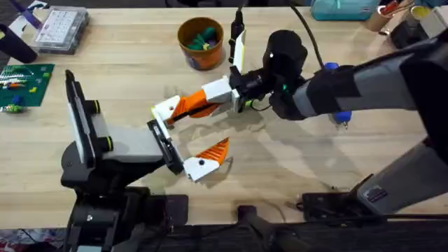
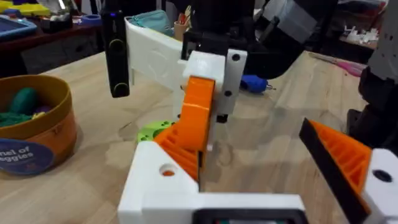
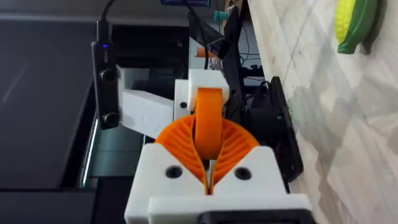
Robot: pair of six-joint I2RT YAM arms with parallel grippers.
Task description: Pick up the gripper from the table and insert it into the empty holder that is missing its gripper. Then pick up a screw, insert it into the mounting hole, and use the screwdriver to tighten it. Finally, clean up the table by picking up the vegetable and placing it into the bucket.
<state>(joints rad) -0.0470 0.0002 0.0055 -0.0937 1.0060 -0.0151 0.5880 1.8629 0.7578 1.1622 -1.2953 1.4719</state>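
Your right gripper (image 1: 241, 98) clamps the gripper (image 1: 192, 103); its long axis lies level, base toward the holder (image 1: 165, 112). Left gripper (image 1: 185, 143) open.

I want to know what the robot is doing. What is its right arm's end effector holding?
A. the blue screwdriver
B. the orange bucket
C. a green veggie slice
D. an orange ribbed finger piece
D: the right end effector is shut on the gripper, the orange ribbed finger piece, while the bucket stands apart on the table.
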